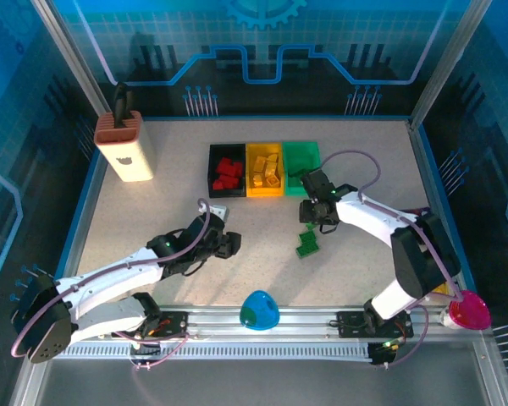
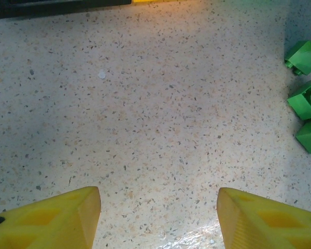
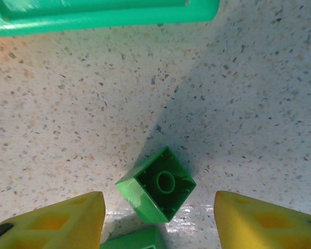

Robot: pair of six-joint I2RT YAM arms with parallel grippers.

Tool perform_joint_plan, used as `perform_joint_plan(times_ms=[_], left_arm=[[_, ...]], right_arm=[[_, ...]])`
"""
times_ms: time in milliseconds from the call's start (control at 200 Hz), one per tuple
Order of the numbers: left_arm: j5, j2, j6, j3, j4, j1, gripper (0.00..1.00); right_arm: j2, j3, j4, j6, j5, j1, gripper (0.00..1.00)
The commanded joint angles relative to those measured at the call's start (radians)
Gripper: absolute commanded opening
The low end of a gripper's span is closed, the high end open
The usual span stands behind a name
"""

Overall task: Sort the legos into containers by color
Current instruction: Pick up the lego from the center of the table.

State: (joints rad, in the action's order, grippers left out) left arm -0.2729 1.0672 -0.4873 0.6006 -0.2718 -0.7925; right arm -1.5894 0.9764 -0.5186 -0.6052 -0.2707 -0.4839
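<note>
Yellow fingertips [image 3: 67,218] of the right pincer [image 3: 156,207] stand apart, unclenched. One green lego [image 3: 156,191] lies between them, hollow underside facing the camera and turned cornerwise, touching neither pad. Another green lego [image 3: 135,241] sits just behind it, close to one finger, and the green container [image 3: 93,13] lies ahead. To do this pick well, I judge, the wrist should rotate so the pads meet flat faces rather than corners, then close without catching the neighbour. Left pincer [image 2: 158,212], also released, hangs over bare table [image 2: 145,104], with more green legos [image 2: 308,98] off to its right.
</note>
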Motion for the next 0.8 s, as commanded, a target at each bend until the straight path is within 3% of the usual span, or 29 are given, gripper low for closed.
perform_joint_plan(times_ms=[0,315,610,795], left_arm=[[-0.004,0.007,0.030,0.030,0.013,-0.009,0.62],[-0.002,0.027,0.031,0.033,0.023,-0.010,0.62],[-0.008,0.028,0.036,0.031,0.029,-0.010,0.62],[-0.009,0.032,0.041,0.034,0.034,-0.010,0.62]], right_arm=[[-0.044,-0.019,0.046,-0.031,0.031,-0.009,0.59],[-0.138,-0.004,0.067,-0.032,0.040,-0.012,0.59],[-0.151,0.022,0.050,-0.029,0.033,-0.028,0.35],[-0.115,0.079,-0.005,-0.004,0.002,-0.031,0.31]])
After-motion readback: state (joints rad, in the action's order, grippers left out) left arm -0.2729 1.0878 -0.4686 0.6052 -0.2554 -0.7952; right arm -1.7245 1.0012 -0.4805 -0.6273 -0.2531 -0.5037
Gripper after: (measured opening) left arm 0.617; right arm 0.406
